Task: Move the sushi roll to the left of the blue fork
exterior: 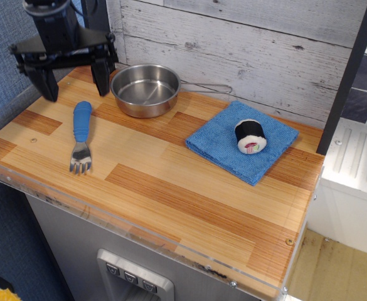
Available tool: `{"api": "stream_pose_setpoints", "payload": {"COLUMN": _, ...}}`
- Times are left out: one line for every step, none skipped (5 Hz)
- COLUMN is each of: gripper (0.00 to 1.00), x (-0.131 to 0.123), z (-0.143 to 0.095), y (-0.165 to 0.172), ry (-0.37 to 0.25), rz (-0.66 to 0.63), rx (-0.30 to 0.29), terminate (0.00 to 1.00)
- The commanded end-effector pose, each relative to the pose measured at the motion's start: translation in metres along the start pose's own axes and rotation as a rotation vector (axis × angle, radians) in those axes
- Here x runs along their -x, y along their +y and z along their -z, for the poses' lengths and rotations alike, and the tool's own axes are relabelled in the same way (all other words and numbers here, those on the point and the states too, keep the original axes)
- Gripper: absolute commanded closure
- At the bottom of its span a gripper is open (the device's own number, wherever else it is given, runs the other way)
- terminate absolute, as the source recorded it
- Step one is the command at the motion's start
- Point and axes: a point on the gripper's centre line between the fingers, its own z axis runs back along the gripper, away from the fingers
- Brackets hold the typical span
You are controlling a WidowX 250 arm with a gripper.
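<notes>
We are looking down on a wooden worktop [170, 188] carrying one of each thing: one sushi roll [250, 136], one blue fork [81, 135], one steel pan [145, 89] and one blue cloth [224, 141]. The sushi roll is lying on its side on the cloth, near the worktop's right edge, its white end with the pink-red and green centre facing the front edge. The fork is lying near the left edge, tines pointing toward the front, well apart from the roll. The pan is sitting by the back edge, between them, its wire handle pointing right along the wall. One gripper [71, 80] is hovering over the back left corner, its two black fingers [100, 76] spread wide and gripping nothing.
</notes>
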Motion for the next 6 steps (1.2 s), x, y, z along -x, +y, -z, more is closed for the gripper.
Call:
{"api": "stream_pose_setpoints", "payload": {"gripper": 0.0, "x": -0.007, "z": -0.019, "y": -0.054, "ry": -0.063, "rz": -0.09, "rx": 0.08, "terminate": 0.0}}
{"api": "stream_pose_setpoints", "payload": {"gripper": 0.0, "x": -0.007, "z": -0.021, "y": -0.074, "ry": -0.062, "rz": -0.091, "rx": 0.141, "terminate": 0.0}}
{"api": "stream_pose_setpoints", "payload": {"gripper": 0.0, "x": -0.003, "z": -0.01, "y": -0.093, "ry": -0.065, "rz": -0.063, "rx": 0.191, "terminate": 0.0}}
{"api": "stream_pose_setpoints", "payload": {"gripper": 0.0, "x": -0.002, "z": -0.004, "y": -0.117, "ry": -0.07, "rz": -0.015, "rx": 0.222, "terminate": 0.0}}
{"api": "stream_pose_setpoints", "payload": {"gripper": 0.0, "x": 0.001, "z": 0.004, "y": -0.141, "ry": -0.064, "rz": 0.043, "rx": 0.252, "terminate": 0.0}}
{"api": "stream_pose_setpoints", "payload": {"gripper": 0.0, "x": 0.007, "z": 0.012, "y": -0.16, "ry": -0.056, "rz": 0.088, "rx": 0.26, "terminate": 0.0}}
